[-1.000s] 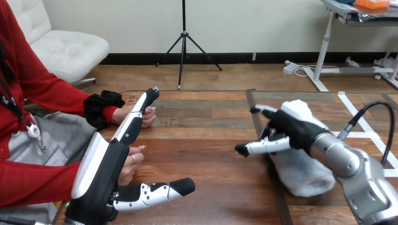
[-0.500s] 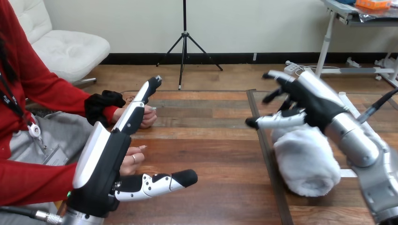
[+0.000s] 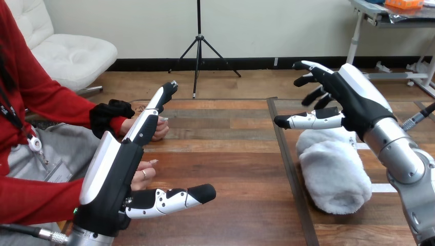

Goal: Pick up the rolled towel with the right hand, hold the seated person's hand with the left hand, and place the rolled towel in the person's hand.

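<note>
White fluffy rolled towel (image 3: 336, 177) lying on brown wooden table (image 3: 225, 154). Right hand (image 3: 354, 105) above towel, fingers spread apart; left hand (image 3: 115, 174) well left of towel, fingers straight, beside the person's hands (image 3: 160, 129).

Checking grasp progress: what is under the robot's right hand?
The rolled towel lies on the table below the open right hand, apart from it. The wrist hides the towel's far corner.

Black left hand (image 3: 117, 180) (white shell (image 3: 98, 171)), silver right forearm (image 3: 399, 154)
</note>
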`<state>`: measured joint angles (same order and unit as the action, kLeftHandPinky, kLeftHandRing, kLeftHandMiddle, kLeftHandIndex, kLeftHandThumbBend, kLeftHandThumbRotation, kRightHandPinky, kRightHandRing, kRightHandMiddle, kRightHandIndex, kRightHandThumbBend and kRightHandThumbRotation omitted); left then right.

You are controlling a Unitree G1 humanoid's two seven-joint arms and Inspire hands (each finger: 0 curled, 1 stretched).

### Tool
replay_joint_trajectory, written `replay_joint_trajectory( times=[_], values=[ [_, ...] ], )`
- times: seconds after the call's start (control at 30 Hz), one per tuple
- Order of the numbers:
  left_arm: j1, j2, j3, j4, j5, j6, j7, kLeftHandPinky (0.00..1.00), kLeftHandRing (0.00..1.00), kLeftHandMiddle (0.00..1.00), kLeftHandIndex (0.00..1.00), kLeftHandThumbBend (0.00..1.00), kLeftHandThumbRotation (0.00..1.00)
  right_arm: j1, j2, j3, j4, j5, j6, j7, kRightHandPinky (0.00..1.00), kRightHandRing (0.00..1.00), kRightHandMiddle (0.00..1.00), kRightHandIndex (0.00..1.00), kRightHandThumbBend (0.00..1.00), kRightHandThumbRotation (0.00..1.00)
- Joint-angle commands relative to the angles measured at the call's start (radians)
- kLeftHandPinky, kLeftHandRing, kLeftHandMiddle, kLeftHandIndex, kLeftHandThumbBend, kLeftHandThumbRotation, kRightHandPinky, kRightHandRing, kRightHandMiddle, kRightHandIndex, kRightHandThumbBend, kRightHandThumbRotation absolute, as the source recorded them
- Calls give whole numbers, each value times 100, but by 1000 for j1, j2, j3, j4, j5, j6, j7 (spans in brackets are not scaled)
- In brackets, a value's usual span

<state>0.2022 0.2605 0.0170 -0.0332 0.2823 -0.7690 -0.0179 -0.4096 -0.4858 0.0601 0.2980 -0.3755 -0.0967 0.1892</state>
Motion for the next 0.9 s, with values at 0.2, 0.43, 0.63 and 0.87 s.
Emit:
replay_joint_trajectory(
  times=[0.2,0.43,0.63,0.87],
  values=[
    [-57,11,4,12,-24,-17,-3,93,95,96,96,100,58,-104,-10,-25,104,35,-104,-66,70,78,82,88,100,44],
    [-58,10,3,8,-24,-13,-5,92,94,95,96,100,58,-120,-9,-24,168,33,-147,-104,74,81,84,89,100,47],
    [-58,10,4,3,-19,-7,-5,91,94,95,96,100,59,-138,-12,-18,209,20,-140,-123,75,82,85,90,100,50],
    [-59,12,3,0,-25,-6,-10,91,94,95,96,100,59,-163,-18,-2,253,-23,-94,-156,73,81,86,91,100,52]
  ],
)
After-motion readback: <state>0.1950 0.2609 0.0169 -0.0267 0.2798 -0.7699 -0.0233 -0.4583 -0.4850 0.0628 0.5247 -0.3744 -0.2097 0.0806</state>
